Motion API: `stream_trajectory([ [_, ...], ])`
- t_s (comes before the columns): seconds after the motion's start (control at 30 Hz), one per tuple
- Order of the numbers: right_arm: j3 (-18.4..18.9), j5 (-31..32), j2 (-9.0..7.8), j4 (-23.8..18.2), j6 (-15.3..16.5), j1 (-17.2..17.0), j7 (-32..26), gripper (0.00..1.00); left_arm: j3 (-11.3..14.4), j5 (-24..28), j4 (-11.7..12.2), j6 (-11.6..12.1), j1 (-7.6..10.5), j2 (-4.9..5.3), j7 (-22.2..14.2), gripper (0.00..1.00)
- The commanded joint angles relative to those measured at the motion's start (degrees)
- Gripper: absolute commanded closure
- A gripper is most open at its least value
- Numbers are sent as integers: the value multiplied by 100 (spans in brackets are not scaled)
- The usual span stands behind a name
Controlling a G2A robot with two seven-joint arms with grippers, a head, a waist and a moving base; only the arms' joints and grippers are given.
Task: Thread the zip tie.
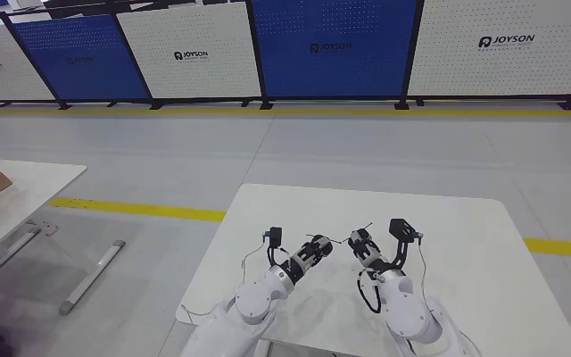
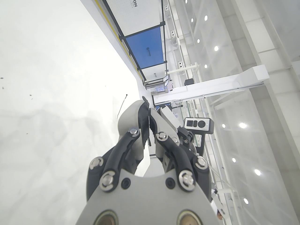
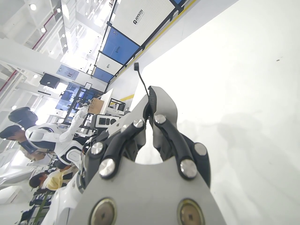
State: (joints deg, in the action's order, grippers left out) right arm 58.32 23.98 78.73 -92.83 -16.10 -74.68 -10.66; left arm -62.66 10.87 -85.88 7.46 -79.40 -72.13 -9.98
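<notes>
Right fingers (image 3: 164, 104) clench the zip tie (image 3: 142, 80) below its head; left fingers (image 2: 131, 115) clenched too. Light, springy, I'd guess: hold near the tip.

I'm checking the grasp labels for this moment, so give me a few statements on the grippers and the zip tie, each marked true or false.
1. The right gripper is shut on the zip tie. True.
2. The tie's square head sticks out past that gripper's fingertips. True.
3. The left gripper is wide open. False: its fingers are pressed together, with a thin black strip between them.
4. The two grippers are at opposite edges of the table. False: they are close together over its middle.
</notes>
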Motion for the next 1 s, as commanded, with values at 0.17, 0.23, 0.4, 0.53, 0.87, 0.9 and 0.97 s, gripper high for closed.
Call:
stream_trajectory([
  [0.17,-17,51,19,19,-10,-6,-36,100,0,0,0,0,0,0,0,100],
  [0.23,-21,28,29,50,-29,4,-46,100,0,0,0,0,0,0,0,100],
  [0.4,-37,34,52,98,-48,32,-36,100,0,0,0,0,0,0,0,100],
  [0.53,26,20,55,12,-35,-19,17,100,0,0,0,0,0,0,0,100],
  [0.87,35,81,73,15,-83,-47,-57,100,0,0,0,0,0,0,0,100],
  [0.9,24,82,78,30,-84,-38,-73,100,0,0,0,0,0,0,0,100],
  [0.97,10,83,86,51,-80,-23,-87,100,0,0,0,0,0,0,0,100],
])
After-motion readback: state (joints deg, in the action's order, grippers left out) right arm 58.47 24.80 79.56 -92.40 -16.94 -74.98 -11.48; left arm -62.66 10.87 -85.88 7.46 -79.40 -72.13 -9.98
